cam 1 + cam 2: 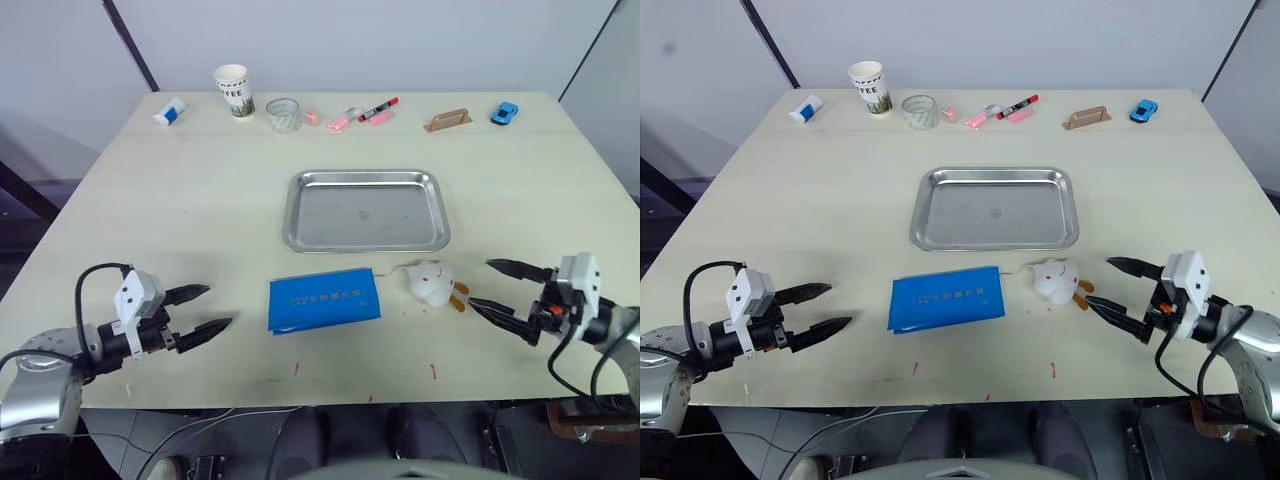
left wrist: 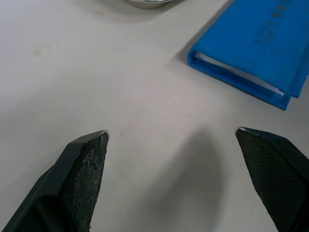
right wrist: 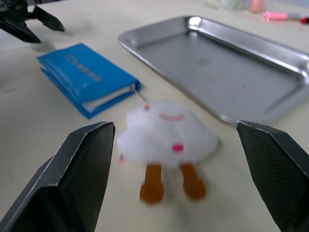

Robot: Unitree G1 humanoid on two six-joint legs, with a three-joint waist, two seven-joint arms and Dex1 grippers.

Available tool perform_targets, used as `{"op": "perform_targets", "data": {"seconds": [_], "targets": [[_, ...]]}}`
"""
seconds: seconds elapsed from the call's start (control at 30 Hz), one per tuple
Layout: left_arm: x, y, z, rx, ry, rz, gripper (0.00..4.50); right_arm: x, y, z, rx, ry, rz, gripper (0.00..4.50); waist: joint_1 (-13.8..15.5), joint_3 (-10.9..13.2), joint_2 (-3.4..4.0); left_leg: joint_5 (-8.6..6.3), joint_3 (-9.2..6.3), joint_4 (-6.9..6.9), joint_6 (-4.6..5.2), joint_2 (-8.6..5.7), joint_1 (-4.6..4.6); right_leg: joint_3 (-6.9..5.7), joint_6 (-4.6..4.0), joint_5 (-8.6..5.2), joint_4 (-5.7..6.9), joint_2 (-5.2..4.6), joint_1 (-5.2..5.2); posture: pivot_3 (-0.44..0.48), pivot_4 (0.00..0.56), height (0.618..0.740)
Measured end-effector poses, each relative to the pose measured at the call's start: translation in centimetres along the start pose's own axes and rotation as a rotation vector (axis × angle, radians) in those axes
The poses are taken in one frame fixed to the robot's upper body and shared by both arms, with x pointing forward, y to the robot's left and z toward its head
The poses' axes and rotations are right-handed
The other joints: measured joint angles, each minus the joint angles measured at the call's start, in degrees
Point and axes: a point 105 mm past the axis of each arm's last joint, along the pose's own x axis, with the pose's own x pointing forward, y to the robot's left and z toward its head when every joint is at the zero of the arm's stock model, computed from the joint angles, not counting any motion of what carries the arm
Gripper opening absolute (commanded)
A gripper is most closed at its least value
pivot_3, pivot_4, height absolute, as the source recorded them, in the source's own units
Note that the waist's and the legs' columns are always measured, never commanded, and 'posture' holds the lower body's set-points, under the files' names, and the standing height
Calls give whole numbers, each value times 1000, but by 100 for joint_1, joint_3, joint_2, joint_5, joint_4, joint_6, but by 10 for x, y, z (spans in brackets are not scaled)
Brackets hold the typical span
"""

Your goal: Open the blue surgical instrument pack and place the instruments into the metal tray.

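Both sets of jaws standing wide apart, nothing between them; left gripper (image 1: 208,308) low over the table (image 1: 150,200), right gripper (image 1: 495,288) higher on the other side.

Just ahead of my left fingertips, inboard: the blue surgical instrument pack (image 1: 324,300), shut and lying flat, folded edge and whitish lining facing me in the left wrist view; no instruments in sight, I take them to be inside.

Just ahead of my right jaws: a small white plush toy with orange feet (image 1: 432,283), sitting between the right gripper and the pack, a thin cord or zip pull from the pack reaching toward it; can't tell if they're joined.

Beyond both, across the table from the jaws: the metal tray (image 1: 366,210), empty, near the pack's far edge but not touching.

Risks as I see them:
- right arm going straight for the pack hits the plush first; shoves it into the pack or drags it along if that cord is attached
- pack is soft and flat; a one-sided pinch likely slides it rather than opens it; want one gripper pinning, the other lifting the flap
- opened tilted, slim tools could spill onto the table short of the tray
- back-row clutter (paper cup (image 1: 233,90), marker pen (image 1: 379,108), blue toy car (image 1: 505,113)) well clear of the jaws; low concern
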Motion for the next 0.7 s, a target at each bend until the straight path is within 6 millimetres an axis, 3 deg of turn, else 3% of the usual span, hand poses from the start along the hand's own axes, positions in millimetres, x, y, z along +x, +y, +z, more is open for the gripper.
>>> {"op": "perform_targets", "data": {"seconds": [0.1,0.23,0.47,0.7], "targets": [[6,-2,2,17,8,-35,2276,16,3,9,-12,-4,53,2106,0,0,0,0,-2,0,0,0,-1,-1,0,0,0,0,-1,0,150,718],[17,-6,5,52,30,-93,122,40,10,16,-52,24,133,5,1,1,-1,0,-5,2,0,0,-6,-4,-1,0,0,1,-2,0,150,718],[36,-8,12,115,49,-172,47,75,20,16,-121,118,232,0,5,2,-2,0,-12,3,0,-1,-15,-11,-2,0,0,2,-8,0,150,718],[46,-6,11,139,65,-222,47,98,29,-4,-142,271,275,0,13,2,-2,1,-14,8,0,-1,-29,-15,-2,0,0,1,-21,0,150,718]]}}
